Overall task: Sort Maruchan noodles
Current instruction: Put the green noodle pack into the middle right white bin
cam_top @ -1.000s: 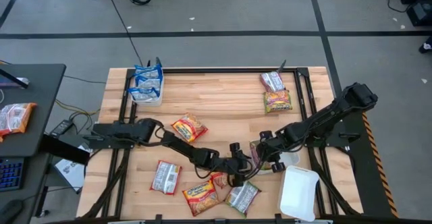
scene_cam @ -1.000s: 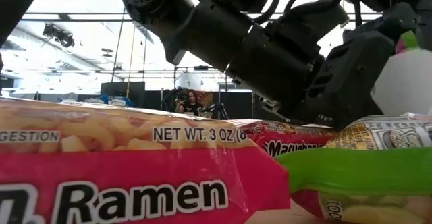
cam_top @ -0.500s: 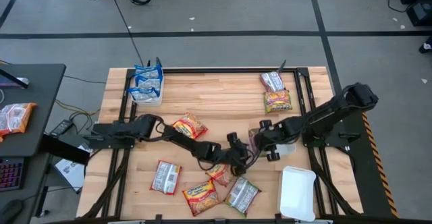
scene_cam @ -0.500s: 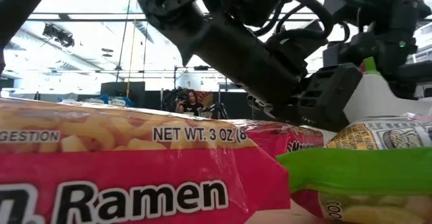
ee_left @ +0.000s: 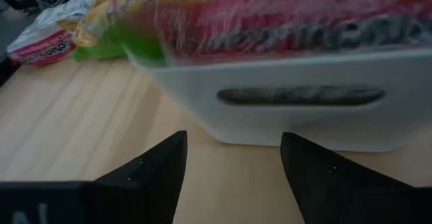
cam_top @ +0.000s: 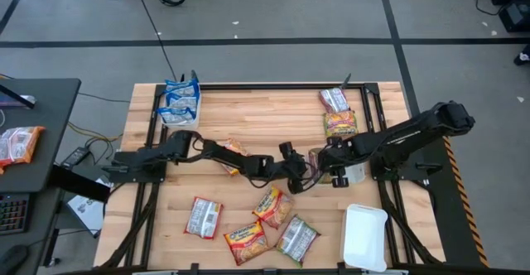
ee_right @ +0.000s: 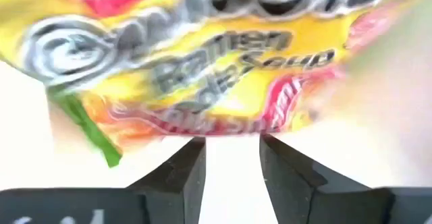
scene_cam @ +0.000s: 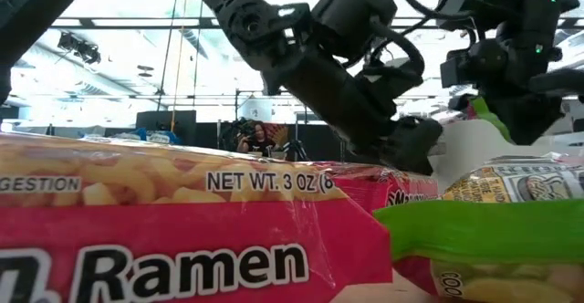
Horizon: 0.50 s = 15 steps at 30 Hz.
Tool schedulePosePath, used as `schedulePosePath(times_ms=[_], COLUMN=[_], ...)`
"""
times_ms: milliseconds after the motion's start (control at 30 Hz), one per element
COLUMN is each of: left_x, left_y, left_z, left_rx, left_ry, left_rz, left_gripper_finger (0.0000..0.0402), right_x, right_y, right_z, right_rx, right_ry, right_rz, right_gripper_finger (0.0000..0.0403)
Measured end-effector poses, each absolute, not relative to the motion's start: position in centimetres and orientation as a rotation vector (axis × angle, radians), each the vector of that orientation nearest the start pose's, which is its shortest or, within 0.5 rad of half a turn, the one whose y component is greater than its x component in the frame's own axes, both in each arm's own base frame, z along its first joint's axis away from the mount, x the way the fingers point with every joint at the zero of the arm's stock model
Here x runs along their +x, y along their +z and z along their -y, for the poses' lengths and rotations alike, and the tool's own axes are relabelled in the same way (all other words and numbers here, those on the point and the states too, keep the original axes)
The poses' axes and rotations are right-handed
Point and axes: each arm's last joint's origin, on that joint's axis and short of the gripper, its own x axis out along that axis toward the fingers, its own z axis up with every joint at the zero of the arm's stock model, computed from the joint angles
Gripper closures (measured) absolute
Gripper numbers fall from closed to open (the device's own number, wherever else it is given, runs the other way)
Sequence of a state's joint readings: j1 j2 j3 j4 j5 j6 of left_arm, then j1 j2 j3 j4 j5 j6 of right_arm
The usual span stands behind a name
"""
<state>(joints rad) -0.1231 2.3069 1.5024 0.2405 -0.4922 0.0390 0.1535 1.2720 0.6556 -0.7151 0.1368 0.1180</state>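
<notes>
Two grippers meet mid-table: left gripper (cam_top: 300,178) fingers spread, empty, facing white plastic tray (ee_left: 297,102); right gripper (cam_top: 319,166) fingers parted, red-yellow plastic ramen packet (ee_right: 196,55) just ahead.

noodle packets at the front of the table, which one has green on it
The rightmost front packet, beside the empty white tray: it is silver with a green edge. The other three front packets are red and yellow, or silver and red.

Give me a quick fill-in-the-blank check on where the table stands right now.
The tray at the table's far left corner holds ____ noodle packets.
The white tray at the near right corner is ____.
The left gripper has its fingers ____.
Both grippers meet near the table's ____.

Missing words: blue; empty; open; middle
</notes>
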Motion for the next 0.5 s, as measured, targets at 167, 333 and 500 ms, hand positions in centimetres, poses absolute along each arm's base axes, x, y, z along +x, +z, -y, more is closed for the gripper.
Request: schedulePosePath(times_ms=[167,333,500], left_x=[47.5,45.7,43.8], left_y=[13.8,17.5,21.4], left_z=[5.1,4.9,3.9], left_rx=[0.253,0.265,0.102], left_ry=[0.324,0.334,0.416], left_rz=[-0.649,-0.719,-0.723], left_gripper_finger=[0.0159,0.0159,0.0159], right_x=[19.4,18.9,19.1], right_y=[20.1,23.5,24.7], right_z=[-2.6,-1.2,2.0], right_rx=[-0.015,0.042,0.145], right_ry=[-0.073,-0.272,-0.498], right_rz=[-1.239,-1.219,-1.171], right_gripper_finger=[0.0231,0.0212,0.0209])
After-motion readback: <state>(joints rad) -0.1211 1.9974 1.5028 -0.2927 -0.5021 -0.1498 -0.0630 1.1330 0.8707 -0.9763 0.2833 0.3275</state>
